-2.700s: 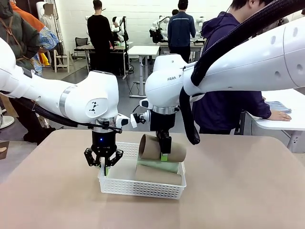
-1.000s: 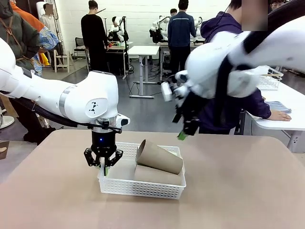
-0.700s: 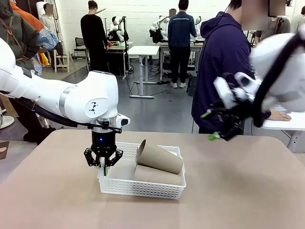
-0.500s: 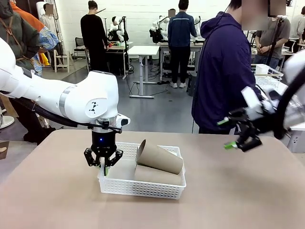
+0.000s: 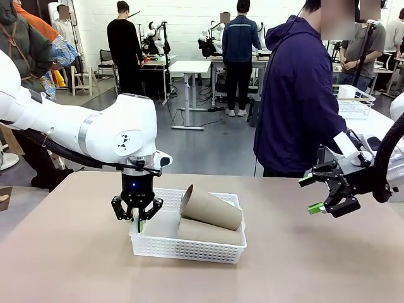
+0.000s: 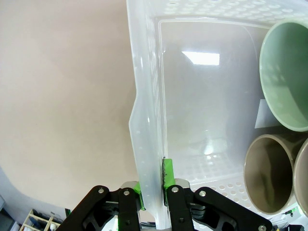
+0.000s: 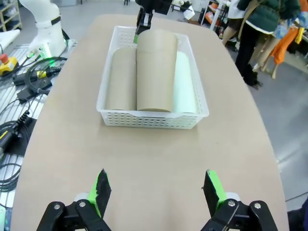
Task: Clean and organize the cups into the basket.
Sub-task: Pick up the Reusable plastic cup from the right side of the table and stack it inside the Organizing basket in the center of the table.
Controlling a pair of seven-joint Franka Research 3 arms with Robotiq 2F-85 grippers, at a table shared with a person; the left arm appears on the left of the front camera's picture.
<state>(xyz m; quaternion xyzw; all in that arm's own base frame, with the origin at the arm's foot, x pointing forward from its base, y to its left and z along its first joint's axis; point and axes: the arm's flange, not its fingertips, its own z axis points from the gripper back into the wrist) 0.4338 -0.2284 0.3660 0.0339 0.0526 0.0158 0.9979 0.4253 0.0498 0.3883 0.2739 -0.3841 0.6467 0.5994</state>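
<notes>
The right gripper [image 5: 328, 192] has swung away from the basket [image 5: 189, 247] to the desk's right side, fingers apart and empty. The left gripper [image 5: 137, 218] stays clamped on the basket's wall. The top cup [image 5: 211, 207] rests tilted on the others and could roll if that wall is tugged.

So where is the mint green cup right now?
The mint green cup lies on its side in the basket, along the long wall farthest from the robot, beside and partly under the top brown cup.

Robotics lab: people [image 5: 238, 38] at worktables [image 5: 189, 65].
</notes>
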